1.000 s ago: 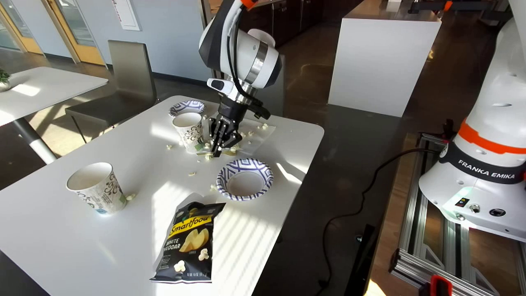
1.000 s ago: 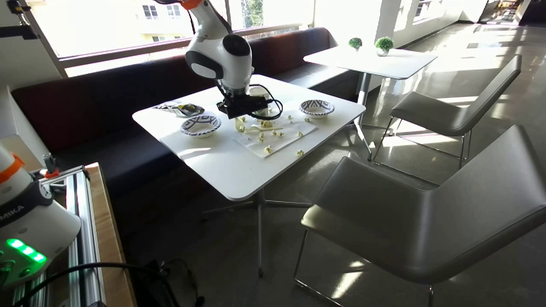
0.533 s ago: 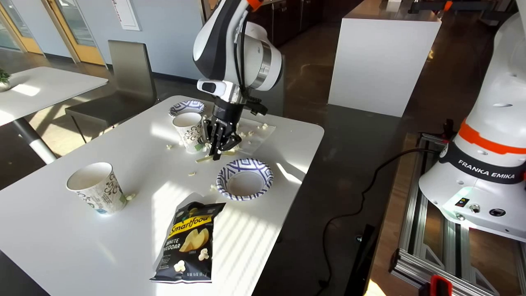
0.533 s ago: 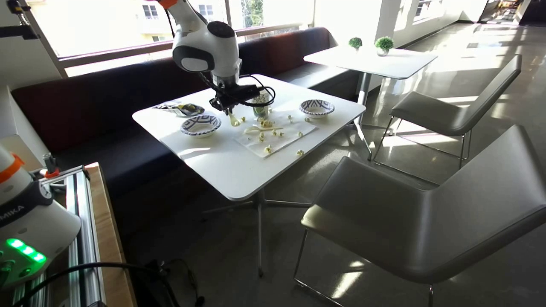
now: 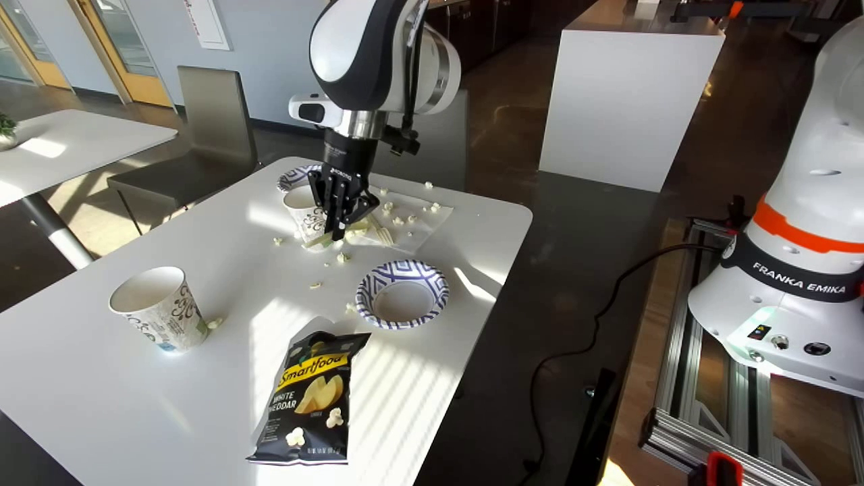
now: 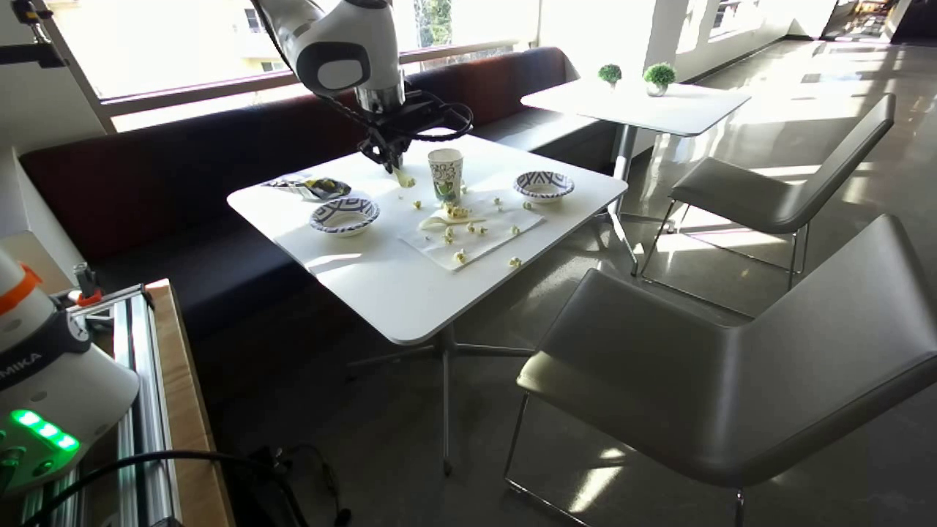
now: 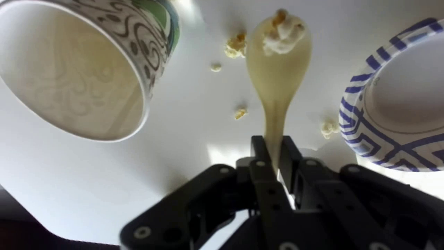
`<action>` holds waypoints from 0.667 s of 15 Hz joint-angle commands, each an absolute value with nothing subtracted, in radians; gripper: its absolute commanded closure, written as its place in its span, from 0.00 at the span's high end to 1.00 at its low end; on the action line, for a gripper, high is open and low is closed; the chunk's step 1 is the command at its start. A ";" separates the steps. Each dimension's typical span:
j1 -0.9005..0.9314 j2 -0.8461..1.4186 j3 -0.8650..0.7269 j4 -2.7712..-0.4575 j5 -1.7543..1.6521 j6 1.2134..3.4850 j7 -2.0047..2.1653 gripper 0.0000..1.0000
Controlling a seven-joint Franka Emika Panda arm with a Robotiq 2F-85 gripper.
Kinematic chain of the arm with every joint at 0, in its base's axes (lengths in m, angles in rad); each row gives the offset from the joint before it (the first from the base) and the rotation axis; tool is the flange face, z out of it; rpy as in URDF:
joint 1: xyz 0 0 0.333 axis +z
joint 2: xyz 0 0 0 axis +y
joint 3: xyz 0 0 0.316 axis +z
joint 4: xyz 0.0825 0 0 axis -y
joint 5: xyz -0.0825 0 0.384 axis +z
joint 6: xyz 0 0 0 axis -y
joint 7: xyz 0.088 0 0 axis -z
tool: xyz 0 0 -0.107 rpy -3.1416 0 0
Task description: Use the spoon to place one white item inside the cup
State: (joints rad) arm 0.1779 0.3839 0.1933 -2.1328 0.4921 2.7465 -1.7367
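My gripper [image 7: 273, 144] is shut on the handle of a pale yellow spoon [image 7: 277, 74]. The spoon's bowl points away from the fingers and carries one white popcorn piece [image 7: 282, 37]. In the exterior views the gripper [image 5: 335, 233] [image 6: 392, 165] holds the spoon [image 6: 405, 178] above the table. A patterned paper cup [image 7: 145, 41] stands upright to the left of the spoon in the wrist view, its mouth open and no popcorn visible inside. The cup [image 6: 445, 178] is beside the gripper, and partly hidden behind it in an exterior view [image 5: 304, 210].
A second paper cup [image 5: 162, 310] and a black snack bag [image 5: 310, 398] stand on the table. A blue-patterned bowl [image 5: 403, 295] is near; another bowl [image 6: 544, 185] is at the far side. A napkin [image 6: 479, 245] holds loose popcorn and a fork [image 5: 385, 235].
The gripper has risen with the spoon, lifting it off the tabletop area. In an exterior view it has shifted left toward the cup; another exterior view now shows the cup uncovered.
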 commanded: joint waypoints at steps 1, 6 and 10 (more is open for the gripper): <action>0.105 0.375 0.260 -2.070 0.414 2.664 -1.667 0.03; 0.064 0.403 0.299 -1.969 0.418 2.605 -1.660 0.03; 0.045 0.438 0.313 -1.890 0.431 2.581 -1.662 0.03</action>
